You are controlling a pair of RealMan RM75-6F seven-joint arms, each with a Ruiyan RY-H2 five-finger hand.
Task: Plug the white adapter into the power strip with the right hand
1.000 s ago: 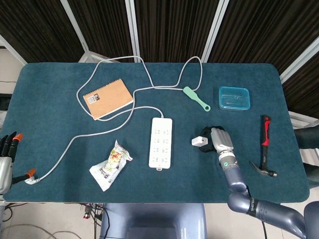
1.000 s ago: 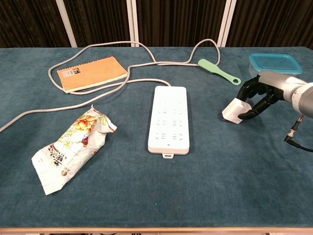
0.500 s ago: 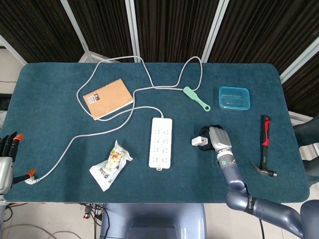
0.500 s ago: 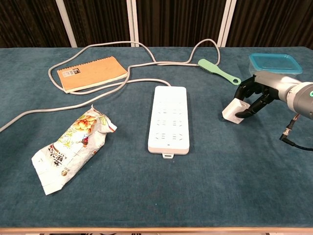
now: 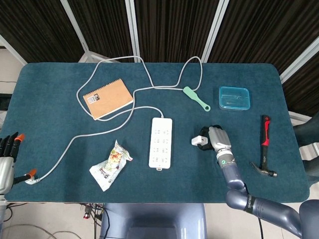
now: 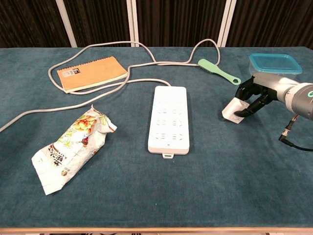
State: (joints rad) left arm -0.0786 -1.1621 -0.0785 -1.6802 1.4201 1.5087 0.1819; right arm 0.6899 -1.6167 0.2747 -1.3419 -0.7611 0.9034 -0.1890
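The white adapter (image 5: 198, 141) (image 6: 232, 109) is right of the white power strip (image 5: 160, 142) (image 6: 168, 119), with a strip of bare cloth between them. My right hand (image 5: 215, 137) (image 6: 257, 92) has its dark fingers curled around the adapter's right side and holds it tilted, low at the cloth. The strip lies flat with its sockets up and nothing plugged in. Its grey cable (image 5: 99, 124) loops across the back of the table and off to the front left. At the table's front-left edge my left hand (image 5: 7, 149) has its fingers spread and holds nothing.
A tan notebook (image 5: 107, 98) and a snack packet (image 5: 110, 165) lie left of the strip. Behind the adapter are a green brush (image 5: 196, 98) and a blue lidded box (image 5: 234, 97). A red-handled hammer (image 5: 264, 145) lies at the right.
My right hand has shifted slightly towards the strip and tipped the adapter a little. The left hand and everything else have stayed put.
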